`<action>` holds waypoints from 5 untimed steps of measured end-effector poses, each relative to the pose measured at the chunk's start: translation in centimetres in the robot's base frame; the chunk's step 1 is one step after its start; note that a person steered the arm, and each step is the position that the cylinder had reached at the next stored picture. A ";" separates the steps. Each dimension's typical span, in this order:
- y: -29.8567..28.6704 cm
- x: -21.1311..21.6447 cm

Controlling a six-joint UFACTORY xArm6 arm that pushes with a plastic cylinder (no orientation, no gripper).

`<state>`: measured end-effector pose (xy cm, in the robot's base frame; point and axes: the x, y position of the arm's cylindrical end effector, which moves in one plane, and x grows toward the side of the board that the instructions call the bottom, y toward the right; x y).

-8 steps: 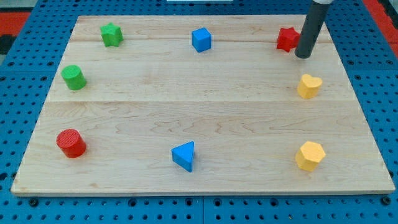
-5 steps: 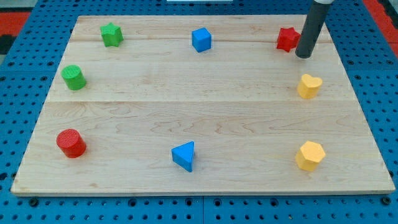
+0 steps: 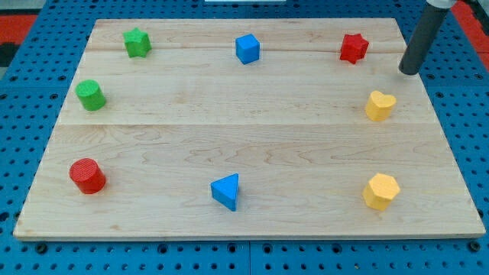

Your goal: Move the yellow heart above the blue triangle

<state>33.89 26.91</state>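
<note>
pale wooden board [image 3: 252, 137] sitting on a blue pegboard, green star [image 3: 137, 42] and green cylinder [image 3: 90, 95] up left, blue cube [image 3: 247, 48] top middle, red star [image 3: 354, 47] top right, yellow heart [image 3: 380, 105] under it, red cylinder [image 3: 87, 175] lower left, blue triangle [image 3: 226, 191] bottom middle, yellow hexagon [image 3: 380, 191] lower right

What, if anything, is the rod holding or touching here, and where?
Nothing: my tip is clear of all blocks, up-right of the yellow heart.

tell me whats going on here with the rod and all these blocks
An arm's dark rod is working over a wooden board of coloured blocks. My tip sits near the board's right edge, up and right of the yellow heart, touching no block. The heart lies far right of the blue triangle, so the push toward it hasn't begun.
</note>
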 end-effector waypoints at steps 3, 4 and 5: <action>-1.1 2.8; -3.2 3.5; -7.5 3.9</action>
<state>37.77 19.42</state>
